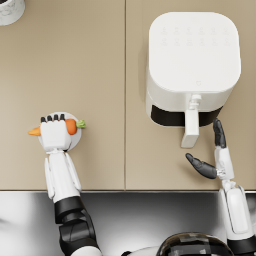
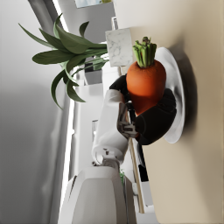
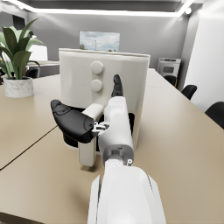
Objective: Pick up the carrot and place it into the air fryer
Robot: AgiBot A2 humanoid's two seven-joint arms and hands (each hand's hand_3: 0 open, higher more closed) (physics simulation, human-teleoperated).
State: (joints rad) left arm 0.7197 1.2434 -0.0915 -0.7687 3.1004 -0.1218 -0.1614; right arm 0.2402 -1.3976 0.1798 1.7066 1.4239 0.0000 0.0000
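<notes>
The pick-up step is in hand: the carrot (image 1: 71,126) is clasped by the left hand (image 1: 54,133) over the white plate (image 1: 76,141). The right hand (image 1: 212,155), fingers spread and empty, is held beside the air fryer (image 1: 192,55) handle (image 1: 190,130). Next, the drawer apparently must be pulled open.

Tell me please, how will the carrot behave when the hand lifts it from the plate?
The carrot looks thick and solid, so probably stiff. Its round, tapered shape may roll on the plate if released. The left hand wraps it, so slipping seems unlikely.
</notes>
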